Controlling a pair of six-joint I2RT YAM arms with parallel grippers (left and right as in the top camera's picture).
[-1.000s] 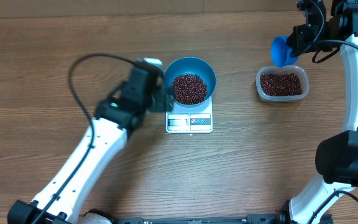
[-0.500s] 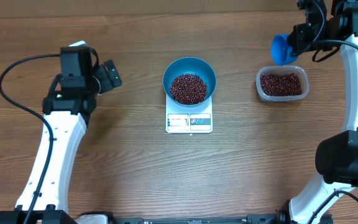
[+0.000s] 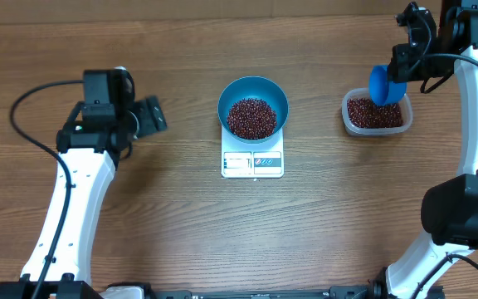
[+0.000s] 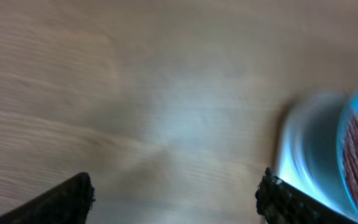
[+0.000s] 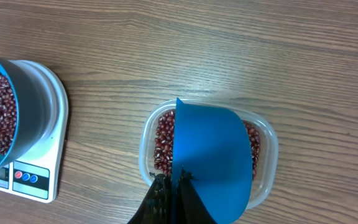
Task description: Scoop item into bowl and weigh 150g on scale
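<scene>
A wooden desk fills every view. It is mid-brown, and its grain runs sideways in long streaks from below the left hand across to below the right hand. Beyond both hands, along the far side, a straight line crosses the view. The strip past it is paler; whether that is more desk cannot be told. The light is soft and even. Just ahead of the left hand, a pale blurred sheen lies on the wood.
</scene>
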